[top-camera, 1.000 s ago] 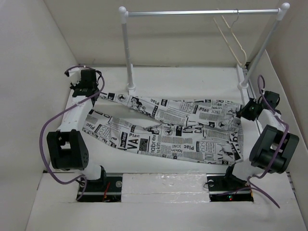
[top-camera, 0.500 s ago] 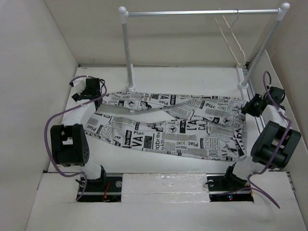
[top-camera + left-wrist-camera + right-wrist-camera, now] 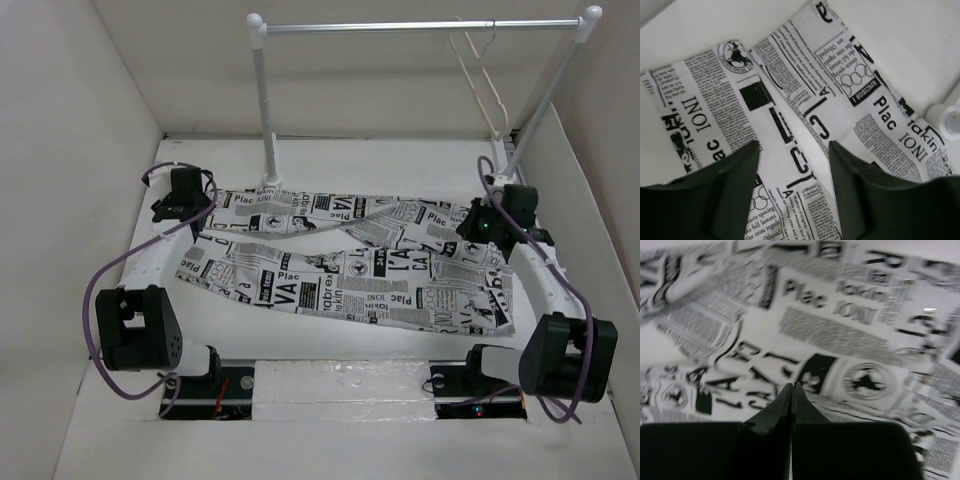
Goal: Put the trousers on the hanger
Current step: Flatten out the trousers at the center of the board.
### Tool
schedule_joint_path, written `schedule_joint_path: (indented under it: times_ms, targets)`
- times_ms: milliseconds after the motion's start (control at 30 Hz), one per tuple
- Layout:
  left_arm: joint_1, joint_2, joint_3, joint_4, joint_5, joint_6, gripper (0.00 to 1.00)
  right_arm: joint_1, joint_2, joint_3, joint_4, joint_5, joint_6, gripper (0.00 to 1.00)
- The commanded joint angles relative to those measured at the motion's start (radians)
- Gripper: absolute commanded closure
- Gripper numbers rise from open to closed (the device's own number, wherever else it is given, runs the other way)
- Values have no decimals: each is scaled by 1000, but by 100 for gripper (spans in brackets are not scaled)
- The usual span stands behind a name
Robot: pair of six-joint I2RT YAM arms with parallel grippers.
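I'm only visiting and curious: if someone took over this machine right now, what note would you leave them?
Left pincer: open, above the left end of the trousers.
Right pincer: shut, no cloth seen in it, above their right end.
The trousers lie spread on the table; the hanger hangs on the rail.
Done: nothing yet.
Left: grasp the trousers and put them on the hanger.

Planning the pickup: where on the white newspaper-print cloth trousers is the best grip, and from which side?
Likely the leg ends, from straight above: the newspaper-print trousers lie flat, both legs side by side beneath the open left gripper, their edges exposed for pinching.
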Motion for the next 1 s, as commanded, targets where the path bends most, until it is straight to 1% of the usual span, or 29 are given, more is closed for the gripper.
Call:
schedule_joint_path:
  times_ms: [0,33,67,100,133,167,200,233,267,300,367,400,433,467,500,533,567,600,633,667,767,867,900,933,967]
  targets:
    - [-7,10,34,-27,107,31,48,158,-40,-70,11,-99,-82,100]
    - [-22,-16,23,-26,142,45,56,217,-40,-90,-1,-108,-122,100]
    - [-58,-64,-6,-35,171,57,73,355,-28,-99,-12,-95,-130,95]
    - [-69,-64,-6,-30,171,59,83,427,-28,-99,-12,-84,-130,95]
    - [-70,-119,-64,-24,235,62,91,500,-19,-102,-10,-73,-129,89]
    - [-70,-148,-95,-15,254,51,100,572,7,-102,1,-58,-129,74]
    - [-70,-173,-129,5,277,54,100,701,24,-99,13,-26,-125,67]
    - [-70,-203,-184,13,326,60,100,759,45,-91,36,-3,-110,61]
    - [-60,-213,-207,14,341,63,100,802,99,-70,50,8,-106,58]
    - [-60,-210,-226,10,354,65,100,874,134,-56,65,-2,-104,57]
    - [-50,-159,-253,-9,392,63,100,928,199,-26,88,13,-102,57]
    - [-50,-133,-259,-18,398,59,97,948,257,-4,99,36,-104,59]
    - [-50,-98,-275,-13,401,56,96,973,282,2,105,45,-60,63]
    - [-50,-87,-288,-3,401,49,95,982,303,5,109,54,-49,69]
    - [-50,-83,-304,31,403,42,91,982,335,-7,122,66,-40,70]
    - [-31,-64,-322,42,410,23,91,993,346,-15,137,71,-23,74]
    - [-16,-60,-330,46,424,13,92,993,352,-24,136,77,-17,84]
    - [19,-44,-342,40,424,-19,97,1006,351,-51,139,83,-7,89]
    - [42,-41,-350,40,458,-29,99,1007,342,-67,142,85,-7,92]
    - [64,-41,-359,39,475,-38,99,1032,330,-84,143,88,-7,96]
    - [134,-78,-393,24,478,-66,99,1071,268,-137,116,93,-7,100]
    - [180,-131,-417,-22,441,-86,96,1089,192,-183,90,77,6,100]
    - [180,-144,-422,-50,441,-95,96,1100,173,-191,82,54,8,100]
    - [191,-176,-425,-64,379,-98,95,1100,156,-196,61,51,16,100]
    - [191,-190,-424,-79,359,-102,95,1109,121,-199,50,47,19,100]
